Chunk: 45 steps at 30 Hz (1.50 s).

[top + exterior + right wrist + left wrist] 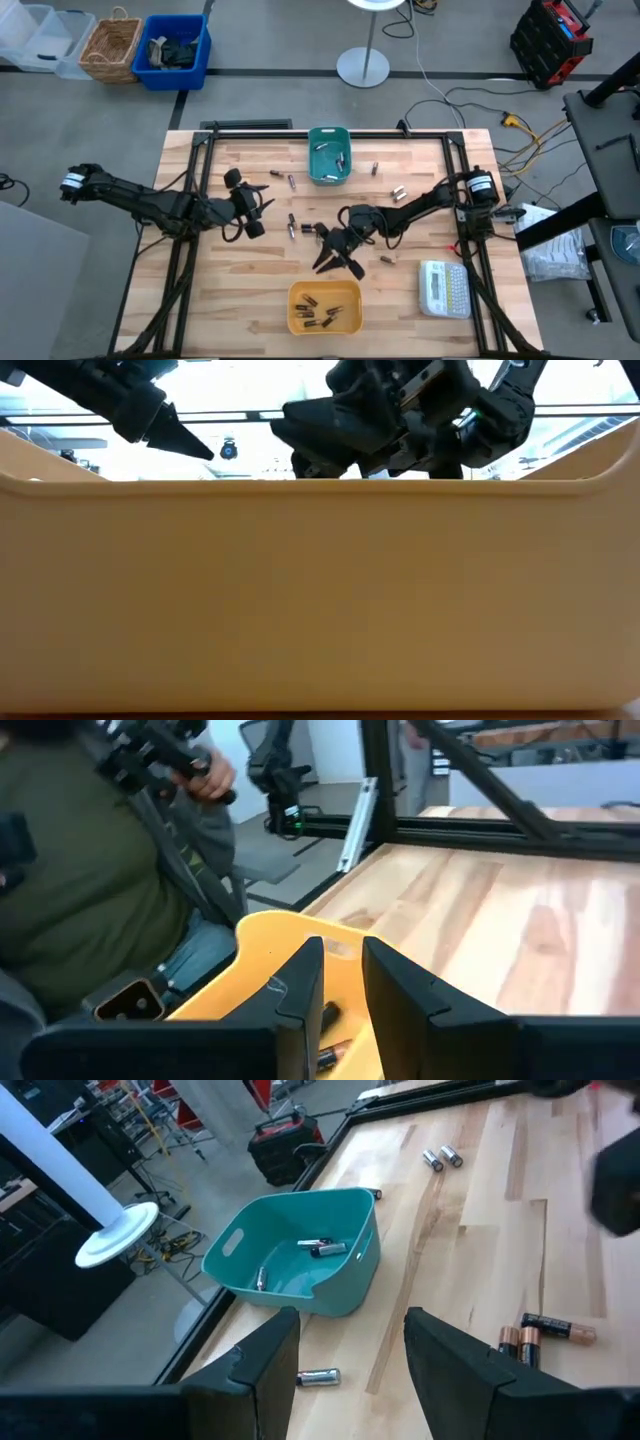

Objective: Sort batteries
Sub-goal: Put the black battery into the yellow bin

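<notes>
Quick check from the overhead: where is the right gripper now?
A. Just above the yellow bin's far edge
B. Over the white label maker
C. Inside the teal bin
A: the right gripper hangs just beyond the yellow bin, whose rim fills its wrist view.

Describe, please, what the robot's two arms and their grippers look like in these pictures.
Both arms are dark and jointed, each carrying a white-labelled cylinder near its base. The left gripper and right gripper each end in two black, flat, tapering fingers.
</notes>
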Each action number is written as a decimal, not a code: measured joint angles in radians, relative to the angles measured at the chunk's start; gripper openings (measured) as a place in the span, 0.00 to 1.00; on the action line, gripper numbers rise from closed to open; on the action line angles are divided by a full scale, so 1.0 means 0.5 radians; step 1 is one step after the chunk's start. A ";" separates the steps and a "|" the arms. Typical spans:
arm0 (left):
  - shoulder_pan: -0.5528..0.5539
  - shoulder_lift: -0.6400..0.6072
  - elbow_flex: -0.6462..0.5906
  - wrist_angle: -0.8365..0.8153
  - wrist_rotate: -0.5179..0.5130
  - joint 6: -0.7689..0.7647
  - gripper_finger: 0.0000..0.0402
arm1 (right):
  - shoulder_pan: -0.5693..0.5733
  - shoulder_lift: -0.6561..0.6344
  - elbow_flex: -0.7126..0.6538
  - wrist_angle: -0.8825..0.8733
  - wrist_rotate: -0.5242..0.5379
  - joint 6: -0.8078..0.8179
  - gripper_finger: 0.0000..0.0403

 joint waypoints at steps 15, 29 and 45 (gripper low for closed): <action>0.514 0.079 0.081 -0.003 0.706 0.387 0.40 | -0.173 -0.503 0.013 -1.105 0.570 -0.284 0.15; 1.605 0.569 0.072 0.065 1.717 1.082 0.40 | -0.176 -0.948 0.009 -1.527 0.906 -0.306 0.19; 1.774 1.246 0.295 0.068 1.762 1.374 0.40 | -0.176 -0.769 -0.004 -1.525 0.906 -0.224 0.23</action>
